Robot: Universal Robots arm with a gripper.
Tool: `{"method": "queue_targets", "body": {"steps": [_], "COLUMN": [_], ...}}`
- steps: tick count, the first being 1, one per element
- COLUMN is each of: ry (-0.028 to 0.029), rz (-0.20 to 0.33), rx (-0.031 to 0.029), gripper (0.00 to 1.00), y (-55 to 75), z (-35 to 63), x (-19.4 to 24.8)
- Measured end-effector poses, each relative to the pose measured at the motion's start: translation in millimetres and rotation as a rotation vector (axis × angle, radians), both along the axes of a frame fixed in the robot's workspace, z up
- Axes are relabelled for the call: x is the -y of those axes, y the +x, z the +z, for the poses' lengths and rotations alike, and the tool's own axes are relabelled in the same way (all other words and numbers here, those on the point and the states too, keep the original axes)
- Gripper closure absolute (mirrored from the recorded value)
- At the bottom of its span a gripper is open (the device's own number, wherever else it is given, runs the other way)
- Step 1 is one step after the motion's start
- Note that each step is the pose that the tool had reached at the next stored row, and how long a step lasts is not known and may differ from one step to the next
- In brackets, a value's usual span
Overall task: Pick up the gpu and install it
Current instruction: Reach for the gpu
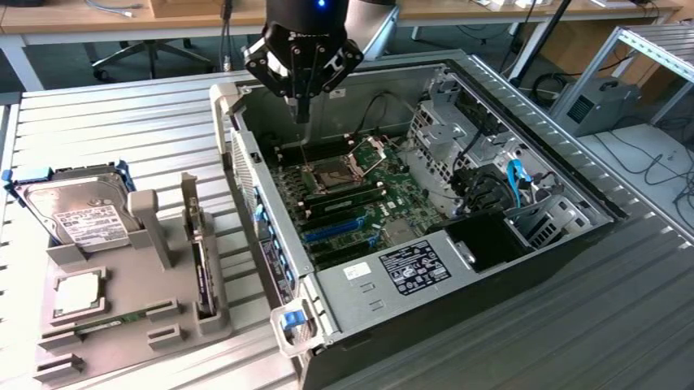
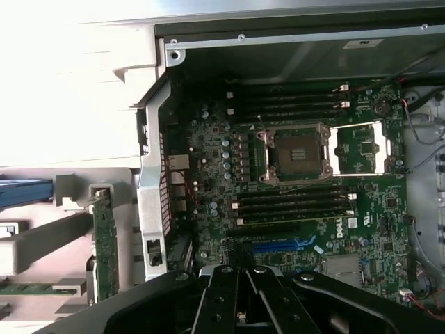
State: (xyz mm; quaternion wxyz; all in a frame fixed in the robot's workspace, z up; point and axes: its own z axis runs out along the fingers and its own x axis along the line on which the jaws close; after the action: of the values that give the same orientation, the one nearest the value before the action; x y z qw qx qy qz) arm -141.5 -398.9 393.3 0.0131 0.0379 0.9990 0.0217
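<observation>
The gpu [image 1: 197, 244] stands on edge in a slot of the grey holder [image 1: 130, 292], at the exterior view's left of the open computer case [image 1: 574, 187]. In the wrist view the gpu [image 2: 106, 243] shows as a thin green edge beside the case wall. My gripper [image 1: 304, 114] hangs above the far end of the case, over the motherboard [image 1: 358, 203] near the processor socket [image 2: 295, 153]. Its fingers are shut together with nothing between them. The gripper [image 2: 240, 278] is well apart from the gpu.
A silver hard drive [image 1: 81, 213] with a white label, a square chip [image 1: 78, 294] and a narrow memory stick [image 1: 109, 323] share the holder. Blue card slots [image 1: 331, 231] lie on the motherboard. Cables and drive cages [image 1: 509, 187] crowd the case's right side.
</observation>
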Motion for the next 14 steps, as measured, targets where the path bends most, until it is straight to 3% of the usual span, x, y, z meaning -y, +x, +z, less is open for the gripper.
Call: {"method": "queue_targets", "body": {"steps": [14], "ry": [0.0], "rz": [0.0], "rx": [0.0], "gripper": [0.89], "y": [-6.0], "z": [0.0], "x": [0.0]}}
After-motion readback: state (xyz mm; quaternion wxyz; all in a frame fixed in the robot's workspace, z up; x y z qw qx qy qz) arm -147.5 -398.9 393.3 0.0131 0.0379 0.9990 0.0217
